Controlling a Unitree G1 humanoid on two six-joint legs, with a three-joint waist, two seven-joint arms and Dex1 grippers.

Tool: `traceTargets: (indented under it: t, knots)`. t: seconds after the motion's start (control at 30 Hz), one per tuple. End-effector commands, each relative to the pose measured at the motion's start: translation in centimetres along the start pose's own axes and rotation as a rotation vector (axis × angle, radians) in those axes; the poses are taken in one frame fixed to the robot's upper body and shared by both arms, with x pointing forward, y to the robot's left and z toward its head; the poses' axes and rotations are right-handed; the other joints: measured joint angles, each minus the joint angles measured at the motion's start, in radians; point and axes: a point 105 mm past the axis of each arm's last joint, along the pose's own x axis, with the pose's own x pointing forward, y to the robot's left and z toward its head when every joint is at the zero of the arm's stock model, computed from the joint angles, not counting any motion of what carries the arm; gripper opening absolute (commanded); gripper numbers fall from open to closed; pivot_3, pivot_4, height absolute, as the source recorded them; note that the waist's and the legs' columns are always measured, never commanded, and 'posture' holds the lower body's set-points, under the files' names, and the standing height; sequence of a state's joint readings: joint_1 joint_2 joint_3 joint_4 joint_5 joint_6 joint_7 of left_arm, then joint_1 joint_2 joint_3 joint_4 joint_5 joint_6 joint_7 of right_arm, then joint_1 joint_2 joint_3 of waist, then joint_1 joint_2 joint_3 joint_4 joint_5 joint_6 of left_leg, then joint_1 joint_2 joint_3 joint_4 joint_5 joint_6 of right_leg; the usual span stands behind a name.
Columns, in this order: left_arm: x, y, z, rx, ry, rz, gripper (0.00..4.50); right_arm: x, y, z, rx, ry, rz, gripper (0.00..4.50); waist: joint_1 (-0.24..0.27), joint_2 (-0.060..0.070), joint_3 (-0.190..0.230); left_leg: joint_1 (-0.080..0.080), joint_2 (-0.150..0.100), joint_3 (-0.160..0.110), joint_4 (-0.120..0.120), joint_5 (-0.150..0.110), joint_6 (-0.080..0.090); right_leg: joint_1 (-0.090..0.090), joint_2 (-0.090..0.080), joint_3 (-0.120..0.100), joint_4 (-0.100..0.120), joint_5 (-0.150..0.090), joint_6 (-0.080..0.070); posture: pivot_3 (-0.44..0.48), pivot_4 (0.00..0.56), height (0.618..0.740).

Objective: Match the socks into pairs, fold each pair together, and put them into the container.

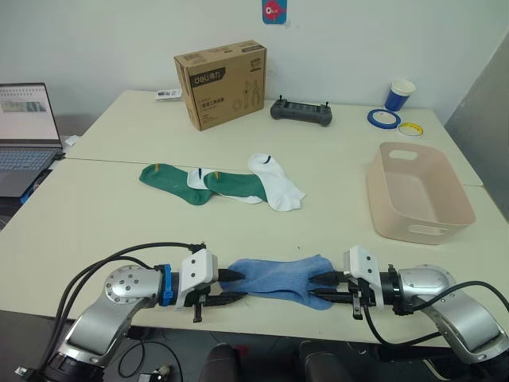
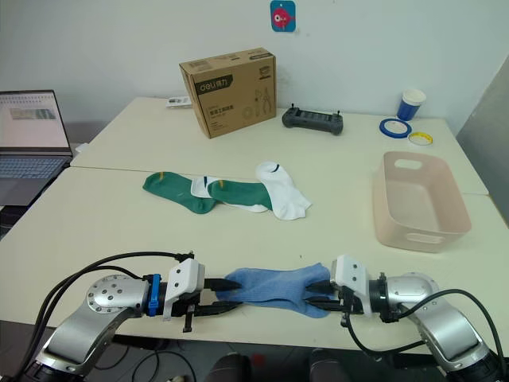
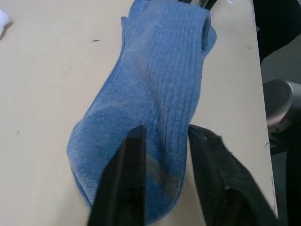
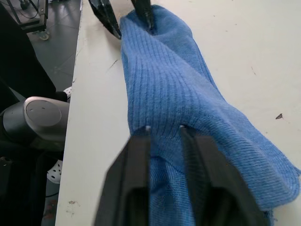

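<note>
Two light blue socks (image 1: 278, 278) lie one on the other near the table's front edge, stretched between my two grippers. At their left end my left gripper (image 1: 232, 286) is open: one finger rests on the fabric, the other is beside it on the table. My right gripper (image 4: 164, 132) is slightly open on the fabric at the socks' right end. Farther back, two dark green socks (image 1: 235, 185) and two white socks (image 1: 274, 183) lie overlapping in a row. The pale pinkish container (image 1: 398, 215) stands empty at the right.
A brown cardboard box (image 1: 221, 83), a black controller (image 1: 301, 111), a blue cup (image 1: 402, 94) and tape rolls (image 1: 387, 118) sit at the back. A laptop (image 1: 24, 127) stands at the far left. The table's front edge runs just below my grippers.
</note>
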State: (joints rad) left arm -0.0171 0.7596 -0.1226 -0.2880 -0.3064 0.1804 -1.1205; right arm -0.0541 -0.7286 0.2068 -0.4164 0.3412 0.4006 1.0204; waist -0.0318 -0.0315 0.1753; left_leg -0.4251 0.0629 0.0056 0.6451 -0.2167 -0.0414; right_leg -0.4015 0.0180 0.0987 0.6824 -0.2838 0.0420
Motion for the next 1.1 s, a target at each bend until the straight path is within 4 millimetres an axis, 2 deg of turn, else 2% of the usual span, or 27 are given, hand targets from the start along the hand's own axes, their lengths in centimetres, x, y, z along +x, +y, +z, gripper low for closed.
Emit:
traceTargets:
  t: [0.03, 0.27, 0.37, 0.5, 0.67, 0.8, 1.03, 1.1]
  knots:
    - [-0.1, 0.3, 1.0, 0.045, -0.025, 0.011, 1.91, -0.3, -0.3, 1.1, -0.037, -0.029, -0.011, 1.26, 0.0, 0.0, 0.0, 0.0, 0.0, 0.0, 0.0, 0.0, 0.0, 0.0, 0.0, 0.0, 0.0, 0.0, 0.0, 0.0, 0.15, 0.74]
    - [0.0, 0.5, 1.0, 0.026, -0.045, 0.023, 1.91, -0.3, -0.3, 1.4, -0.039, -0.032, -0.011, 1.26, 0.0, 0.0, 0.0, 0.0, 0.0, 0.0, 0.0, 0.0, 0.0, 0.0, 0.0, 0.0, 0.0, 0.0, 0.0, 0.0, 0.15, 0.74]
    - [0.0, 0.6, 0.8, 0.047, -0.041, 0.014, 1.32, -0.2, -0.2, 1.6, -0.045, -0.036, -0.013, 1.3, 0.0, 0.0, 0.0, 0.0, 0.0, 0.0, 0.0, 0.0, 0.0, 0.0, 0.0, 0.0, 0.0, 0.0, 0.0, 0.0, 0.15, 0.74]
    - [0.0, 0.5, 0.9, 0.041, -0.047, 0.001, 0.03, -0.1, -0.1, 2.0, -0.035, -0.051, -0.019, 1.3, 0.0, 0.0, 0.0, 0.0, 0.0, 0.0, 0.0, 0.0, 0.0, 0.0, 0.0, 0.0, 0.0, 0.0, 0.0, 0.0, 0.15, 0.74]
    - [0.2, 0.4, 1.0, 0.037, -0.056, 0.003, 0.03, 0.0, 0.5, 2.4, -0.007, -0.068, -0.008, 1.3, 0.0, 0.0, 0.0, 0.0, 0.0, 0.0, 0.0, 0.0, 0.0, 0.0, 0.0, 0.0, 0.0, 0.0, 0.0, 0.0, 0.15, 0.74]
    - [0.8, 0.6, 2.3, -0.031, -0.115, 0.015, 0.03, 0.7, 0.7, 2.2, 0.006, -0.068, -0.008, 1.3, 0.0, 0.0, 0.0, 0.0, 0.0, 0.0, 0.0, 0.0, 0.0, 0.0, 0.0, 0.0, 0.0, 0.0, 0.0, 0.0, 0.15, 0.74]
    - [1.1, 0.3, 3.2, -0.073, -0.136, -0.028, 0.03, 1.3, 0.5, 2.3, -0.017, -0.061, -0.031, 1.3, 0.0, 0.0, 0.0, 0.0, 0.0, -0.001, 0.0, 0.0, 0.0, 0.001, 0.001, 0.0, 0.0, 0.0, 0.0, 0.0, 0.15, 0.74]
    - [1.1, 0.1, 3.4, -0.078, -0.138, -0.035, 0.0, 1.2, 0.3, 2.2, -0.015, -0.059, -0.046, 1.66, 0.0, 0.0, 0.0, 0.0, 0.0, -0.001, 0.0, 0.0, 0.0, 0.001, 0.001, 0.0, 0.0, 0.0, 0.0, 0.0, 0.15, 0.74]
